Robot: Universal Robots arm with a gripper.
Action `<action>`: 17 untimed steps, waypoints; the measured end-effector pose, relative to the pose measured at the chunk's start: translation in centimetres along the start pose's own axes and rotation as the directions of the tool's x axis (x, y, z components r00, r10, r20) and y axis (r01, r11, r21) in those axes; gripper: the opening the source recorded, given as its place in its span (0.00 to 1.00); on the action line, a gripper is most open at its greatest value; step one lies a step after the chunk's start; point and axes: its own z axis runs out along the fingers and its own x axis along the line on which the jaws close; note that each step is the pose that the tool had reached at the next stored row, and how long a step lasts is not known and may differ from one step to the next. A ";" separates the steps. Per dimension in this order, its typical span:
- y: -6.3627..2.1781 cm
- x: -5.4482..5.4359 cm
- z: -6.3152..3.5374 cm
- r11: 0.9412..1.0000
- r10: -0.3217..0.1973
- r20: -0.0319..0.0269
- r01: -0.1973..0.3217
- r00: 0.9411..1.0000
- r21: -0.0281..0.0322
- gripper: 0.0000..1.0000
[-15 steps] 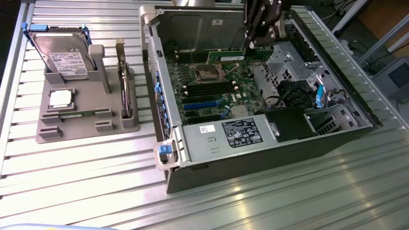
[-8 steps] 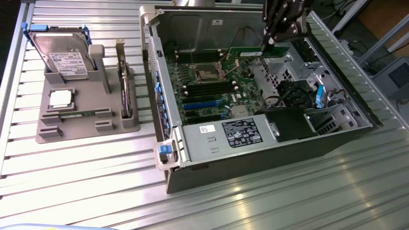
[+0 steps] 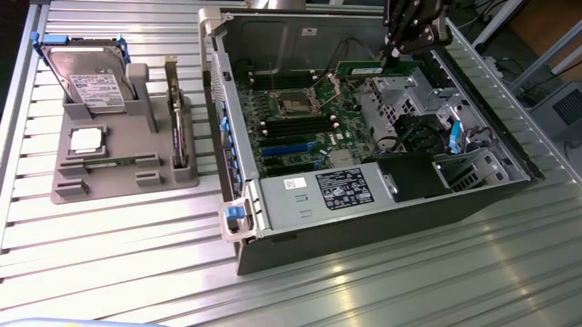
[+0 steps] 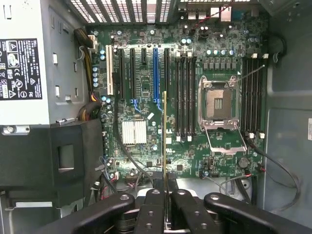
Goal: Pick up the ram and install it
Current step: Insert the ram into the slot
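Sitting on a ribbed metal table is an open computer case; above its far side, the gripper clamps the ram.

the ram was a long, thin green circuit-board stick with a pale patch on its face. it hung level and on edge above the open case, near the far corner on the exterior view's right, clear of the motherboard and seated in no slot. the gripper clamped it near the middle. in the wrist view the ram showed edge-on, parallel to the black memory slots.
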 end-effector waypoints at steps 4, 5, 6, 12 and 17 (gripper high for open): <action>0.00 0.0 0.03 1.000 0.000 0.000 0.000 1.000 0.000 0.12; 0.00 0.0 0.10 1.000 0.000 0.000 0.000 1.000 0.000 0.12; 0.01 0.0 0.23 1.000 0.000 0.000 0.000 1.000 0.000 0.12; 0.04 0.0 1.30 1.000 0.000 0.000 0.000 1.000 0.000 0.12; 0.06 0.0 1.85 1.000 0.000 0.000 0.000 1.000 0.000 0.12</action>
